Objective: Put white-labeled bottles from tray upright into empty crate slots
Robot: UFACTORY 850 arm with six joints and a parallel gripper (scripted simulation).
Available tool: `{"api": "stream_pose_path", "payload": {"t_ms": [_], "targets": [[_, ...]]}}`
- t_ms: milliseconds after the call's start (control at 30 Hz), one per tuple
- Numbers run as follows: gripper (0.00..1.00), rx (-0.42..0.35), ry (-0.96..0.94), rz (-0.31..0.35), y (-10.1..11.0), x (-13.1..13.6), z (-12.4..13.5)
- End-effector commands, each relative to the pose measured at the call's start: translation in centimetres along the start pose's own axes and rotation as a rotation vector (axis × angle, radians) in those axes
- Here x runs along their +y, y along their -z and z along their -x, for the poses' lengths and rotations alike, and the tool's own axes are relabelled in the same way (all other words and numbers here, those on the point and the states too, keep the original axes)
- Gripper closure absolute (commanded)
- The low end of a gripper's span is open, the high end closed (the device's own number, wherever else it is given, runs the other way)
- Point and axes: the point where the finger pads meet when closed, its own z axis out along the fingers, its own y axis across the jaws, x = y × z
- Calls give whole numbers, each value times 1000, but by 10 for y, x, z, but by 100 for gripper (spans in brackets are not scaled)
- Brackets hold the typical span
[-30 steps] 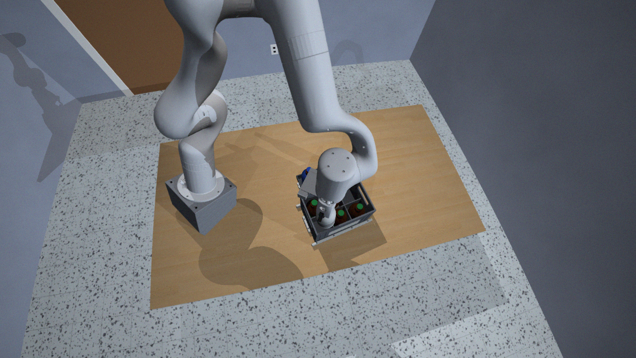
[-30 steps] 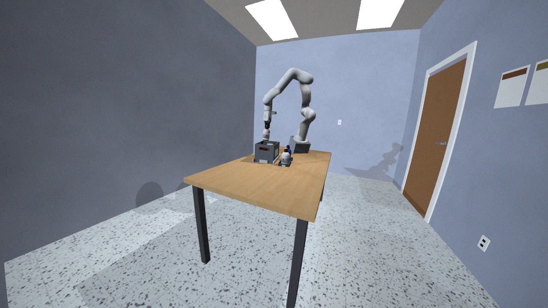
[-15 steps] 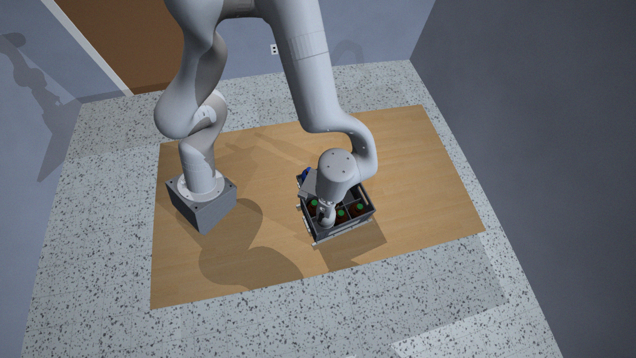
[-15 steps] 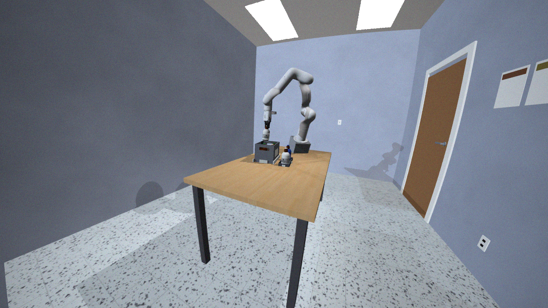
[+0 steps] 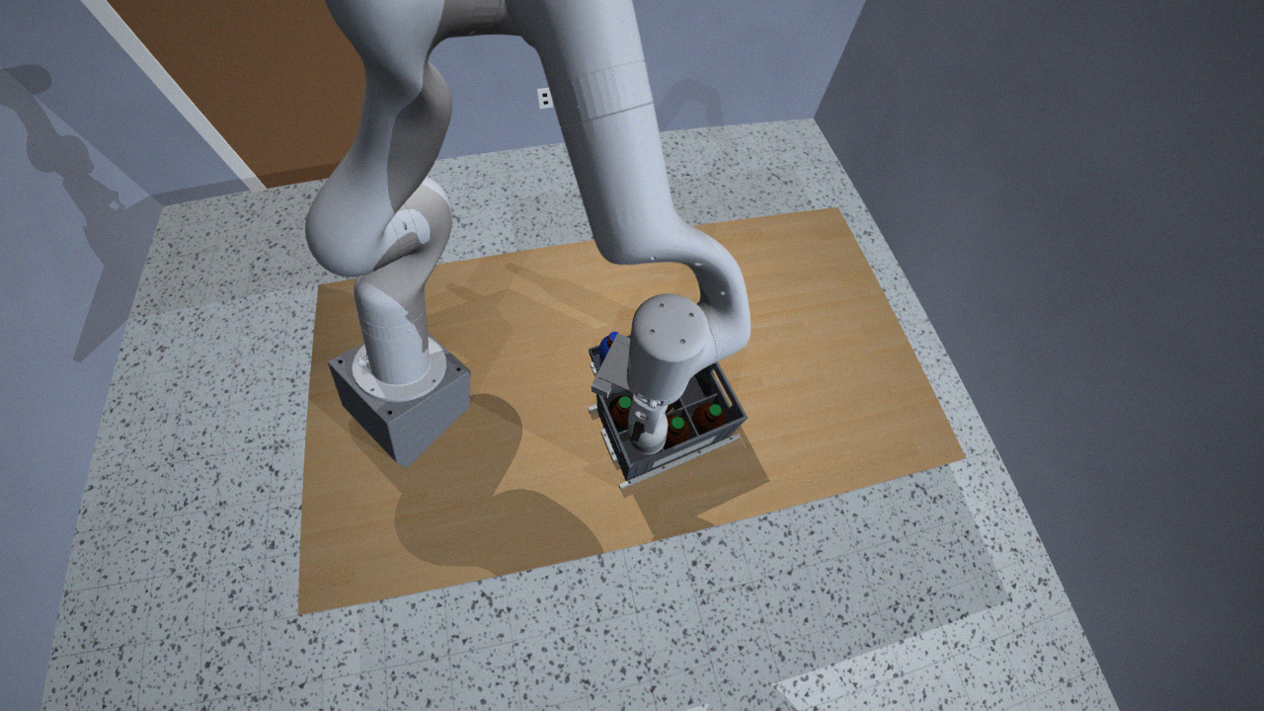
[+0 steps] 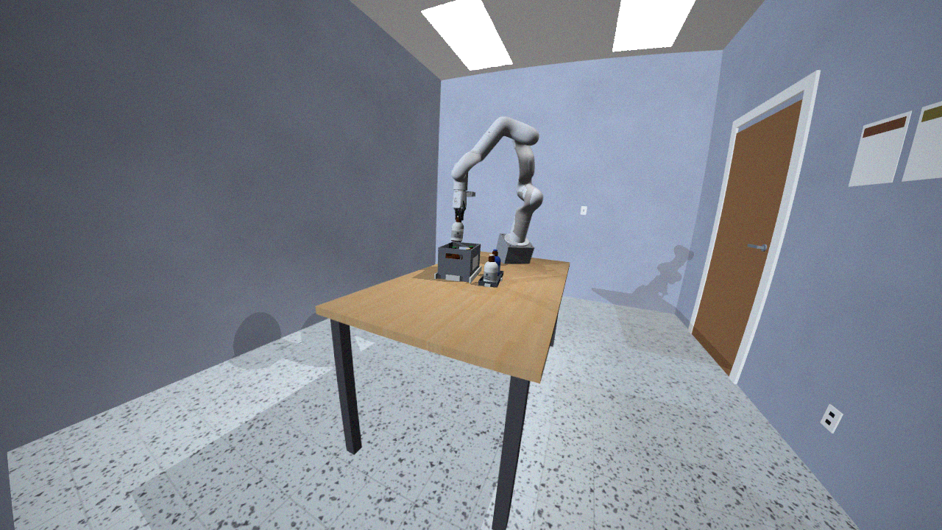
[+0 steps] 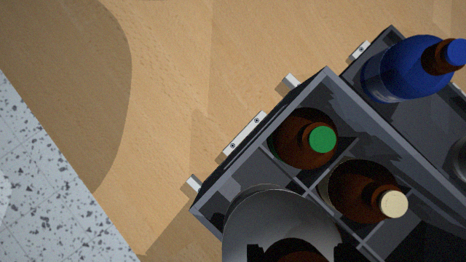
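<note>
From here, the tool (image 5: pixel 644 419) (image 6: pixel 458 219) (image 7: pixel 296 255) is clamped on a white, round-shouldered bottle (image 5: pixel 651 439) (image 6: pixel 457 232) (image 7: pixel 277 215) above the seven-o'clock slot of the grey divided crate (image 5: pixel 738 417) (image 6: pixel 458 265) (image 7: pixel 215 182), placing seemingly in hand, calling for a straight, centred lowering.

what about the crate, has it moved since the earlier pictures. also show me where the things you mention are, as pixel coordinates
No. In the top view, the crate (image 5: pixel 684 453) (image 6: pixel 454 268) (image 7: pixel 364 109) sits in the same spot relative to the arm's base (image 5: pixel 406 441) (image 6: pixel 505 253).
</note>
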Motion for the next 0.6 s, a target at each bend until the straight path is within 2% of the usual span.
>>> {"api": "stream_pose_path", "payload": {"t_ms": [0, 567], "targets": [[100, -3, 1, 0, 1, 0, 1], [100, -3, 1, 0, -1, 0, 1]]}}
